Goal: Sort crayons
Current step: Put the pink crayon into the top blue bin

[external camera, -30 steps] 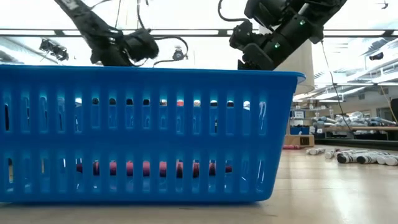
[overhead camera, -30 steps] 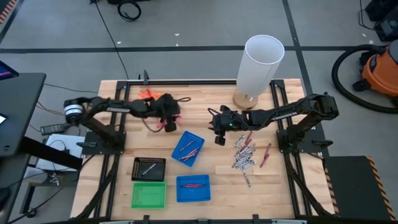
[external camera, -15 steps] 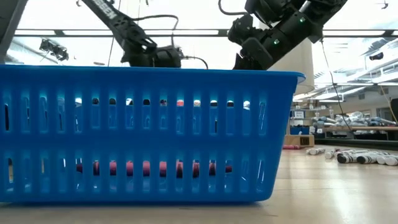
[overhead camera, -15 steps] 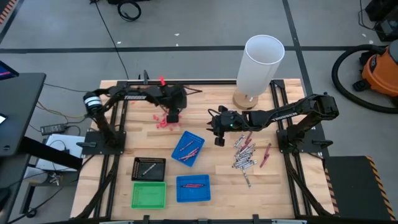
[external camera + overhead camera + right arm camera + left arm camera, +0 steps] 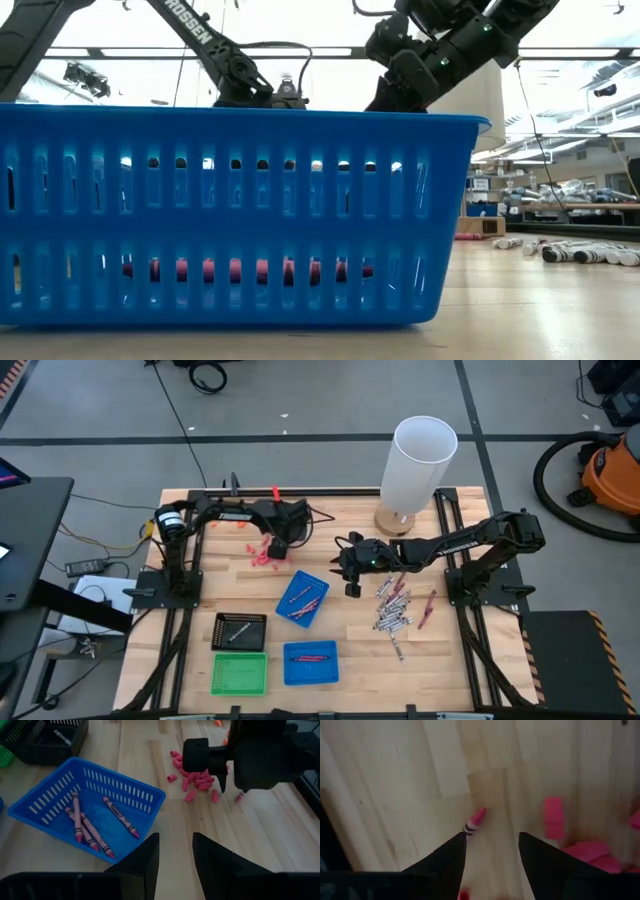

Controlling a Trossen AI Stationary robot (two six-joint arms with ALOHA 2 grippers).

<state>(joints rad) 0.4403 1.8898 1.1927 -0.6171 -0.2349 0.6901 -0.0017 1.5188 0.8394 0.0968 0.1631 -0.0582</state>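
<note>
Currently, step in hand: we judged it a pick of one red crayon [image 5: 474,820] from the worktop [image 5: 330,530].
Left tool [image 5: 490,847]: fingers spread, empty; crayon tip just ahead.
Right tool [image 5: 175,852]: parted, empty, near angled blue tray [image 5: 47,815].
Technique: we advised straddling the crayon before closing, clear of pink bits [image 5: 197,777].

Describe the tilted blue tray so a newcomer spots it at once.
From the tall white cylinder at the table's far edge, come toward mid-table. The blue tray sits there askew, holding red crayons. The other blue tray sits square, beside the green tray.
</note>
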